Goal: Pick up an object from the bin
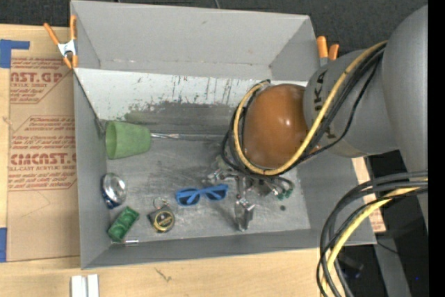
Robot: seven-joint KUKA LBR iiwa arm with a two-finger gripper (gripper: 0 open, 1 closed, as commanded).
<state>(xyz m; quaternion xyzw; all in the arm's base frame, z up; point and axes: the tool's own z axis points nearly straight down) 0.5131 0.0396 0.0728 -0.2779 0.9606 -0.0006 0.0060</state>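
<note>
Your bin [188, 38] holds a green cup [126, 140], a can [113, 190] and blue sunglasses [201, 195]; the jaws hang just beside these, open or closed you cannot tell.

Green cup [127, 140]: seen lying on its side, wider end turned left.

Silver-blue can [113, 189]: noted just below the cup, apart from it.

Green bottle [122, 225]: found further below the cup, past the can, laid aslant.

Round brass piece [163, 220]: logged below the cup and a little right.

Blue sunglasses [201, 195]: recorded below and well right of the cup, laid flat.
</note>
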